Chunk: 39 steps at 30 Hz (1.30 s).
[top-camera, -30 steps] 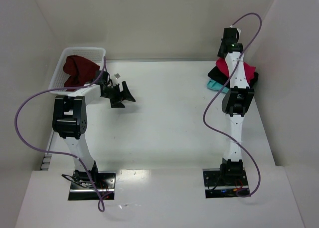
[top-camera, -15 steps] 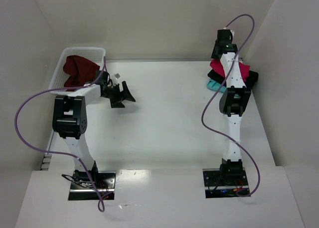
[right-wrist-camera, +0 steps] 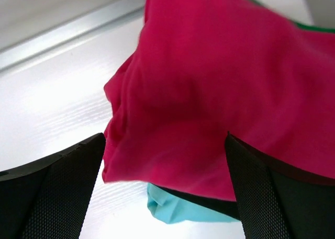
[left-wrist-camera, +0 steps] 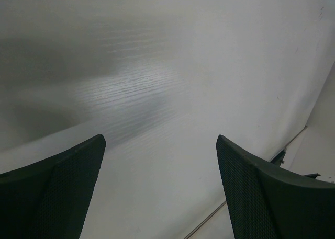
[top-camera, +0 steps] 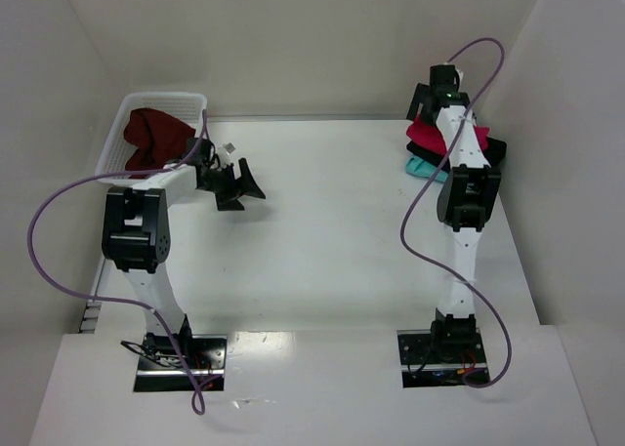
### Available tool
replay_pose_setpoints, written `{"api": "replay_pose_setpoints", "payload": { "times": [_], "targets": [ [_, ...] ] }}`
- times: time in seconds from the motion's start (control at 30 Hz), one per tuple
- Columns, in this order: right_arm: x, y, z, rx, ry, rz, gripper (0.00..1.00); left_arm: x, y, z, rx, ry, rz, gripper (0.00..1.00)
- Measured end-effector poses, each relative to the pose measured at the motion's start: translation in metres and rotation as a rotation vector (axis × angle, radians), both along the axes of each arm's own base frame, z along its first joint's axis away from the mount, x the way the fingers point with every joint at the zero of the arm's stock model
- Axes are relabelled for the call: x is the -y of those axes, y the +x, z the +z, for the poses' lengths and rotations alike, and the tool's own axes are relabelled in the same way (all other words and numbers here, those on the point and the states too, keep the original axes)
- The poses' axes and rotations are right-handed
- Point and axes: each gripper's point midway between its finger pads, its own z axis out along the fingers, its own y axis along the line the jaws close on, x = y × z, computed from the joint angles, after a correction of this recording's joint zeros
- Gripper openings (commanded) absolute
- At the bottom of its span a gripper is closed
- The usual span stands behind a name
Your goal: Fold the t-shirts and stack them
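Observation:
At the table's far right lies a pile of t-shirts: a crimson-pink one (top-camera: pixel 424 134) on top, a black one (top-camera: pixel 494 151) under it and a teal one (top-camera: pixel 418 167) at the bottom. My right gripper (top-camera: pixel 433 107) hangs open just above the pile. In the right wrist view the crimson-pink shirt (right-wrist-camera: pixel 220 87) fills the space beyond the right gripper (right-wrist-camera: pixel 163 139), with teal (right-wrist-camera: pixel 175 210) and black (right-wrist-camera: pixel 225 203) edges below it. A dark maroon shirt (top-camera: pixel 150 139) lies bunched in the white basket (top-camera: pixel 162 97). My left gripper (top-camera: pixel 234 185) is open over bare table, its fingers (left-wrist-camera: pixel 63 181) holding nothing.
The basket sits in the far left corner against the side wall. White walls close in the table at the back and on both sides. A purple cable loops off each arm. The pile lies close to the right wall.
My right gripper has gone from shut to open, letting go of the crimson-pink shirt, which now rests on the pile. Its wrist shifted slightly left. The left arm has not moved.

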Motion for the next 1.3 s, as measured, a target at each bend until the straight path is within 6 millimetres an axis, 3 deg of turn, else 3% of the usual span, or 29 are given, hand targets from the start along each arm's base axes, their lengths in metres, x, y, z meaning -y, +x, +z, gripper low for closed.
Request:
{"api": "replay_pose_setpoints", "payload": {
  "times": [0.27, 0.33, 0.37, 0.4, 0.47, 0.57, 0.77, 1.03, 1.3],
  "targets": [
    [0.027, -0.024, 0.076, 0.172, 0.022, -0.054, 0.98, 0.001, 0.000, 0.019, 0.040, -0.007, -0.004, 0.94],
    [0.033, -0.030, 0.095, 0.219, 0.022, -0.060, 0.89, 0.001, -0.001, 0.024, 0.050, -0.008, -0.004, 0.94],
    [0.038, -0.033, 0.103, 0.240, 0.019, -0.065, 0.76, 0.001, -0.001, 0.027, 0.058, -0.008, -0.004, 0.94],
    [0.040, -0.034, 0.110, 0.261, 0.023, -0.060, 0.70, 0.001, -0.002, 0.030, 0.065, -0.008, -0.003, 0.94],
    [0.048, -0.037, 0.114, 0.284, 0.034, -0.060, 0.60, 0.001, -0.008, 0.035, 0.076, -0.008, -0.003, 0.94],
    [0.069, -0.045, 0.097, 0.273, 0.059, -0.079, 0.55, 0.001, -0.016, 0.039, 0.080, -0.009, -0.002, 0.94],
    [0.105, -0.069, 0.024, 0.149, 0.115, -0.124, 0.43, 0.001, -0.021, 0.037, 0.073, -0.009, 0.001, 0.94],
    [0.096, -0.063, -0.017, 0.087, 0.140, -0.101, 0.42, 0.001, -0.022, 0.036, 0.070, -0.010, 0.002, 0.94],
    [0.101, -0.084, -0.051, 0.004, 0.115, -0.150, 0.42, 0.001, -0.022, 0.036, 0.070, -0.010, 0.002, 0.94]
  ]
}}
